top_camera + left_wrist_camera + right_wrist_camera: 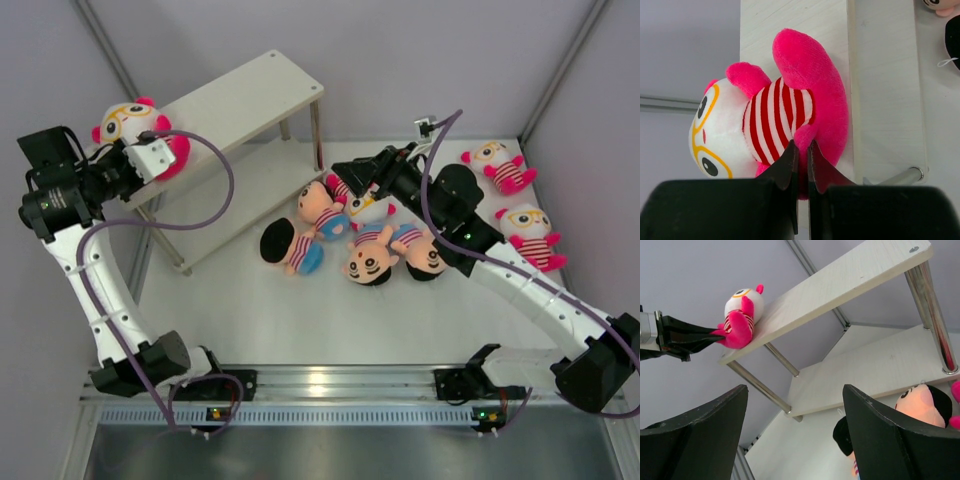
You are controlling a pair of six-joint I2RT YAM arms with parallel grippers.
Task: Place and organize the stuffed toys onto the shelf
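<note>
Your white table (260, 310) carried the two-tier shelf (240, 100) at its back left, set at an angle to the table's edges. Your left arm (75, 260) rose beside the shelf's left end, and your right arm (530, 290) stretched across the table toward the middle.

Just in front of the shelf's right end lay a heap of toys (368, 262): four black-haired dolls tumbled together, with one white-headed doll partly hidden among them. Two more white-headed toys (530, 235) lay apart from the heap near the right wall, one behind the other.

One pink toy (790, 110) lay on its side at the left end of the top board, its glasses facing away from the shelf's length. Your left gripper (801, 150) had its fingers pinched almost together on that toy's lower pink limb, with only a sliver of gap between them. Your right gripper (795, 440) hung over the heap with its fingers spread wide and nothing between them.
</note>
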